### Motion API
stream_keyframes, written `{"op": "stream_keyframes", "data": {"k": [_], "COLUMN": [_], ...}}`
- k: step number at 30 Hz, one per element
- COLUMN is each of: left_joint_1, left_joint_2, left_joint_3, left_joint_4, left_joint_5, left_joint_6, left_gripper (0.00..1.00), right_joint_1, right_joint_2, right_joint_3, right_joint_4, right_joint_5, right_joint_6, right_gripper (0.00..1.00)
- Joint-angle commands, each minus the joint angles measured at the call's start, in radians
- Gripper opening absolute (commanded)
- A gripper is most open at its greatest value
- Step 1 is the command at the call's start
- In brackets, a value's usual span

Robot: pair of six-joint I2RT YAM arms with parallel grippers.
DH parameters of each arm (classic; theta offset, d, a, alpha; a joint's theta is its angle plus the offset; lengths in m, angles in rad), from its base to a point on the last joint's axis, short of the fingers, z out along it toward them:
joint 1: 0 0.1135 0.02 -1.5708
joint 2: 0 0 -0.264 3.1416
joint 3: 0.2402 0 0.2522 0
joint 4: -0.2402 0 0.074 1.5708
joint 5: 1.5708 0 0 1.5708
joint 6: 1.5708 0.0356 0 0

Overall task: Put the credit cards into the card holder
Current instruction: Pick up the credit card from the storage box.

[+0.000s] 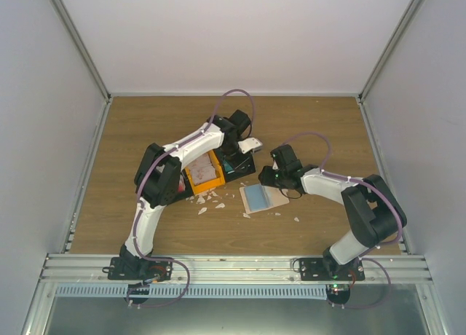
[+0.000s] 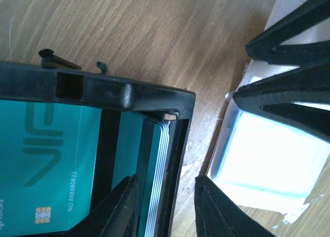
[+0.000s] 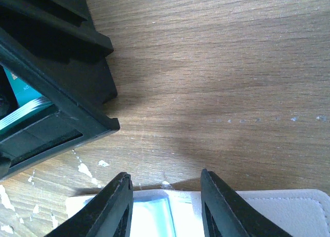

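Wooden table (image 1: 313,131): black bin (image 2: 103,90) holds stacked teal credit cards (image 2: 51,159).

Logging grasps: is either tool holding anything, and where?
Neither: left tool open astride the bin wall by the teal cards; right tool open over the card holder.

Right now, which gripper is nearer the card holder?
Right. The right gripper sits at the card holder's edge, fingers open over it. The left gripper is off to its side, straddling the black bin's wall.
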Motion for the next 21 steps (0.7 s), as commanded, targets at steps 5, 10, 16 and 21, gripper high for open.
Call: {"op": "stream_keyframes", "data": {"k": [5,10,16,21], "left_joint_1": [-0.006,-0.007,-0.007,-0.008], "left_joint_2": [-0.003,0.026,-0.001,-0.036], "left_joint_3": [-0.027,-0.043,-0.045,-0.052], "left_joint_4": [-0.005,-0.004,-0.005,-0.005], "left_joint_5": [-0.06,-0.052,0.003,0.022], "left_joint_6": [-0.004,-0.001,0.02,0.025], "left_gripper": [0.53,0.55,0.44,0.42], "right_joint_1": [-0.01,-0.01,-0.01,-0.01], "right_joint_2": [-0.002,0.003,0.007,0.012], "right_joint_3": [-0.005,-0.01,-0.006,-0.004], "right_joint_4": [0.02,0.021,0.022,0.022], "right_joint_5": [0.017,0.016,0.016,0.017], "right_joint_6": [-0.004,-0.005,-0.005,-0.005], "right_gripper": [0.38,0.37,0.37,0.38]}}
